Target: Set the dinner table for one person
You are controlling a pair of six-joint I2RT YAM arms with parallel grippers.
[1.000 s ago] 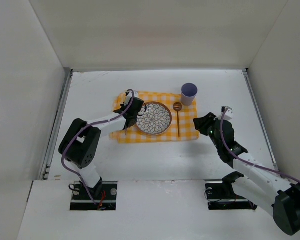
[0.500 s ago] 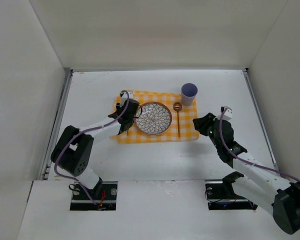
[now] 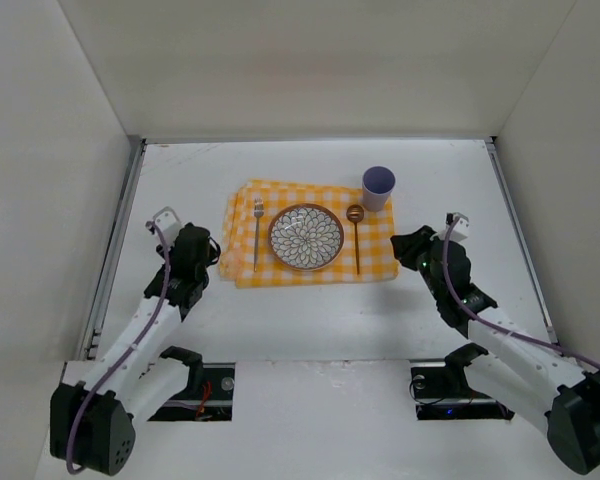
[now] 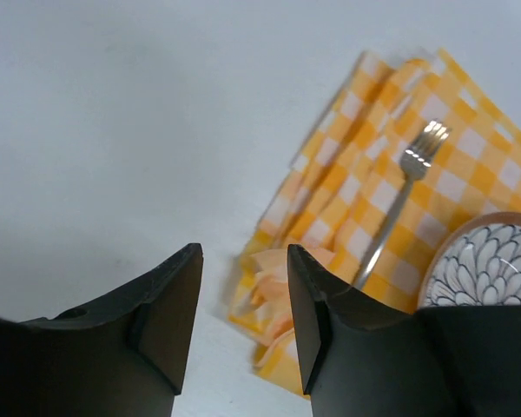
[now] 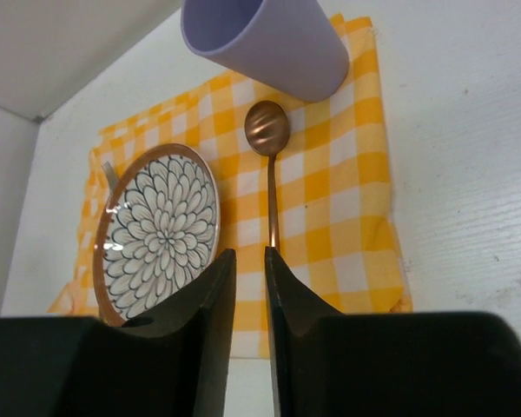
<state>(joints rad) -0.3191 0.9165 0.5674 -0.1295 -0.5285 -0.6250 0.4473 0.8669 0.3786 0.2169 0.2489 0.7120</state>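
Observation:
On the white dinner table [image 3: 310,312] lies a yellow checked cloth [image 3: 375,250]. It carries a flower-patterned plate [image 3: 307,237], a silver fork [image 3: 257,233] to the plate's left and a copper spoon [image 3: 356,238] to its right. A lilac cup [image 3: 378,187] stands at the cloth's far right corner. My left gripper [image 3: 210,258] hangs left of the cloth, open and empty [image 4: 243,258], with the fork [image 4: 399,204] ahead of it. My right gripper [image 3: 404,246] hovers at the cloth's right edge, jaws narrowly open and empty [image 5: 250,254], facing the spoon [image 5: 268,130], plate [image 5: 161,230] and cup [image 5: 269,39].
White walls enclose the table on three sides, and metal rails [image 3: 120,230] run along its side edges. The cloth's near left corner [image 4: 282,291] is bunched into folds. Bare white surface [image 4: 113,130] lies left of the cloth.
My left arm has drawn back from the plate's left side toward the near left, its jaws opening; the fork now lies free on the cloth. The right jaws have narrowed slightly.

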